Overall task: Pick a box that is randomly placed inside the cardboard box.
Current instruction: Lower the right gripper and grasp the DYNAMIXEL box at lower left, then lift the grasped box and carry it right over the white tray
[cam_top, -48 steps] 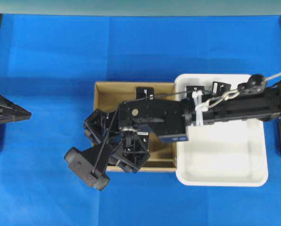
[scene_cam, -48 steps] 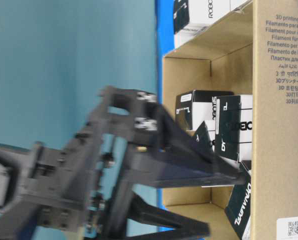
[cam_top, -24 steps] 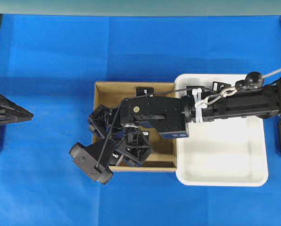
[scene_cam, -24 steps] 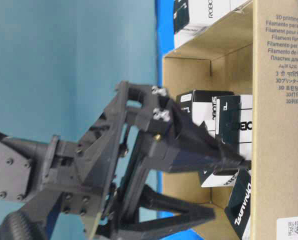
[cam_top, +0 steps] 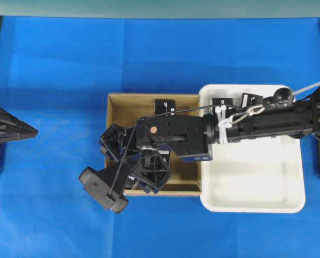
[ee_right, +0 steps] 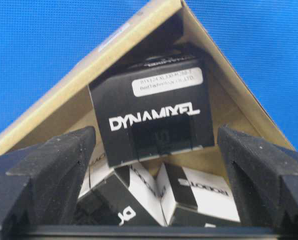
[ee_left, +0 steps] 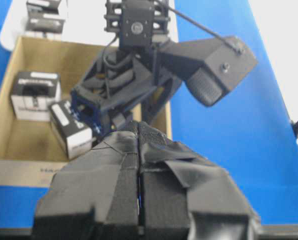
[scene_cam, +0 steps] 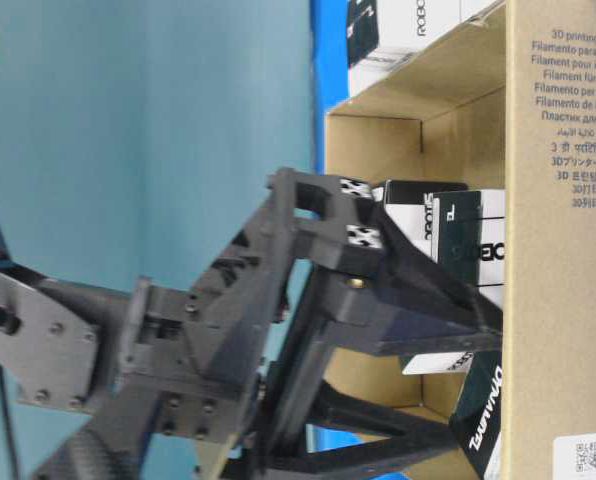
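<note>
Box (ee_right: pixel 154 120) fills the middle of the right wrist view, black with a white word across its face, propped in a corner of the cardboard box (ee_right: pixel 114 37). The right tool (ee_right: pixel 154 165) stands wide open with one finger on each side of it, not touching. Two more black-and-white boxes (ee_right: pixel 199 192) lie below it, partly cut off by the lower edge. From overhead the right arm hides most of the carton floor; only one black box (cam_top: pixel 164 106) at its upper wall shows clearly. The left tool (ee_left: pixel 139 165) has its taped fingers pressed together, holding nothing. Beyond the carton sits a white tray (cam_top: pixel 267 188) on the blue tabletop (cam_top: pixel 58 70), with a teal wall behind.
</note>
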{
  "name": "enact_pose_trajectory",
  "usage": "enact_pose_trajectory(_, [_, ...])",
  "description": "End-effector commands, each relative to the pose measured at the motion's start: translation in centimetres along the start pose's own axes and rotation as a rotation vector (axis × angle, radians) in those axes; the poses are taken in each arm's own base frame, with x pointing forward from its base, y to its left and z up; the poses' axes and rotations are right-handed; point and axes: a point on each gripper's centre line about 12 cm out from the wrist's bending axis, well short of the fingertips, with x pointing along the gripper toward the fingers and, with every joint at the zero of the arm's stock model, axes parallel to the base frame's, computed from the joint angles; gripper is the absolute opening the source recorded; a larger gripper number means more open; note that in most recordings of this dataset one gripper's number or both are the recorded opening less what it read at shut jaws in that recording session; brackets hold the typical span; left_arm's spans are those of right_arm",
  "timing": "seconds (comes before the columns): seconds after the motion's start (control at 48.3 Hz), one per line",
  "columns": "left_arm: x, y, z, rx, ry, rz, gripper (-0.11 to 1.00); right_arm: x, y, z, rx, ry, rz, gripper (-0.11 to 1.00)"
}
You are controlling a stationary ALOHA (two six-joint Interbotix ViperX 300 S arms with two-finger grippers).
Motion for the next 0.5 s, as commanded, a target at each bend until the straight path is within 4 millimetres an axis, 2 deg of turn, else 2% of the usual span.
enact_pose_trajectory(0.0, [-0.2, -0.2, 1.0, 0.002, -0.027, -0.005, -0.07, 0.8, 0.3, 0.3, -0.036, 0.002, 0.005, 0.99])
enact_pose_trajectory(0.477, [-0.5, -0.2, 1.2, 0.004, -0.038, -0.004, -0.07, 1.8, 0.0, 0.4, -0.029, -0.01, -0.015, 0.97])
